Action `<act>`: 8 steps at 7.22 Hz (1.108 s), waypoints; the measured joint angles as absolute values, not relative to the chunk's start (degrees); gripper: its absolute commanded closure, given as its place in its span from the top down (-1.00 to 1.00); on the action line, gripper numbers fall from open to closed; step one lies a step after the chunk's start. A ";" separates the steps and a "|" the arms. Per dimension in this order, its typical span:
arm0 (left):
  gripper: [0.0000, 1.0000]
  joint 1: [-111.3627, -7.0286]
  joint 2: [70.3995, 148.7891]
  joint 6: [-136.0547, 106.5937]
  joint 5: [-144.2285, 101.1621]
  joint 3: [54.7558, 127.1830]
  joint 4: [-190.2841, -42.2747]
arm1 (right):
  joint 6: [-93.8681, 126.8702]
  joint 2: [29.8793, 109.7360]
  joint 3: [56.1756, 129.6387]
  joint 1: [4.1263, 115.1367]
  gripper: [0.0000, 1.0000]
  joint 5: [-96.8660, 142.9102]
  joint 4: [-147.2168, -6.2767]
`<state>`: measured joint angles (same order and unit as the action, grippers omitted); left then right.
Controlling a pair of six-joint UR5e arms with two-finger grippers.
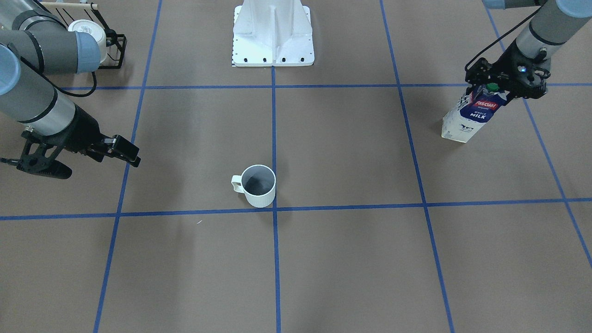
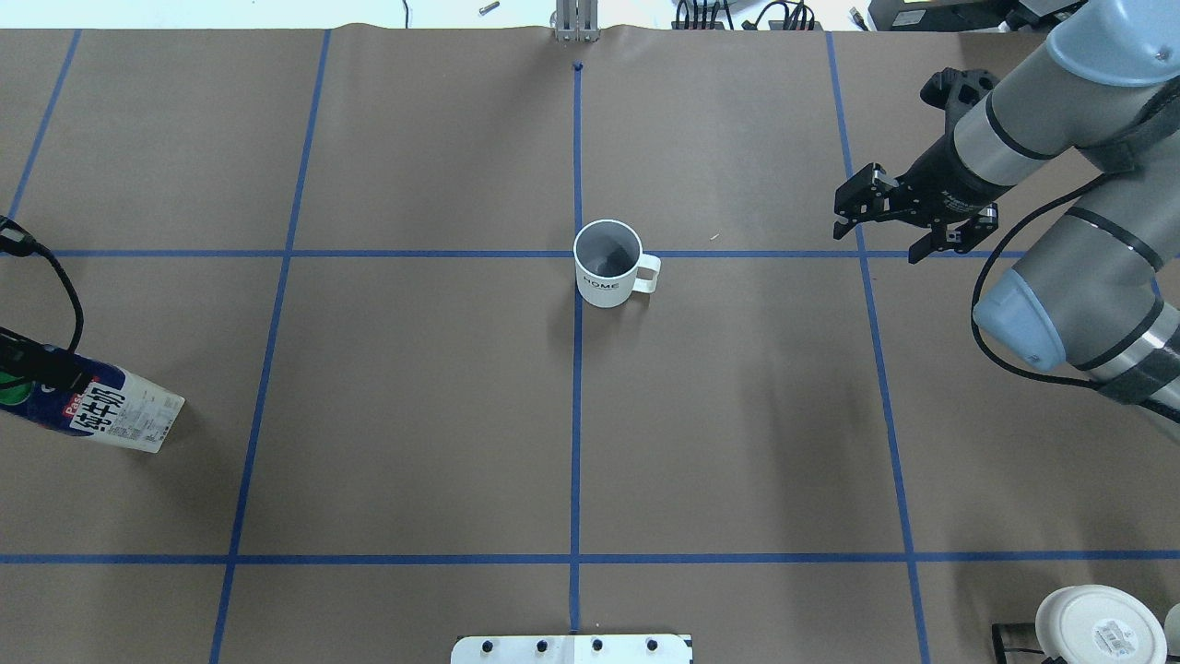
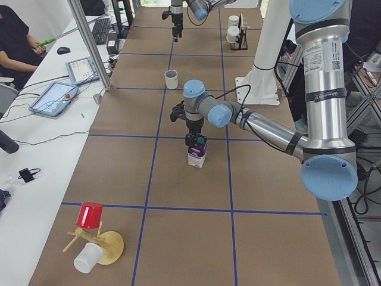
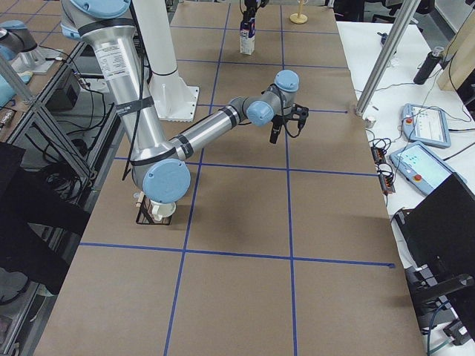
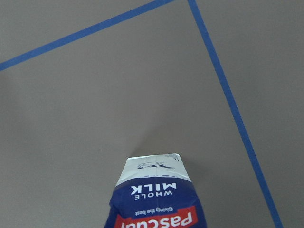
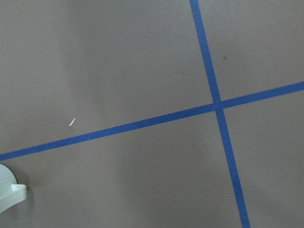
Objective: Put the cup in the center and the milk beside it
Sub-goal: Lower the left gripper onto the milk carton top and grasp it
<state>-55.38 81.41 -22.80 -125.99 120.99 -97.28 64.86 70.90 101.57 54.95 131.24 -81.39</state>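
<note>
The cup is a white mug standing upright near the table's middle, where two blue tape lines cross. It also shows in the overhead view, handle toward the right arm. The milk is a blue and white Pascual carton standing on the table far to my left. My left gripper is open around the carton's top; the left wrist view shows the carton's face. My right gripper is open and empty, above the table to the right of the cup and apart from it.
A black rack with another white mug stands by the robot's right side. The white robot base is at the near middle edge. A wooden stand with a red cup lies at the left end.
</note>
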 measured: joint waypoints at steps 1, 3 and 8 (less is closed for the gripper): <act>0.38 -55.40 81.23 -22.78 -126.02 121.03 -97.24 | 64.86 70.87 101.54 54.82 1.00 131.03 -81.39; -0.99 -55.39 81.16 -22.77 -126.03 121.15 -97.21 | 64.86 70.84 101.46 54.49 1.00 130.76 -81.39; -1.00 -59.96 82.06 -22.85 -133.13 123.77 -94.91 | 64.83 70.81 102.35 55.01 1.00 131.18 -81.39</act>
<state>-59.96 82.06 -22.85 -133.13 123.77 -94.91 64.83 70.81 102.35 55.01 131.18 -81.39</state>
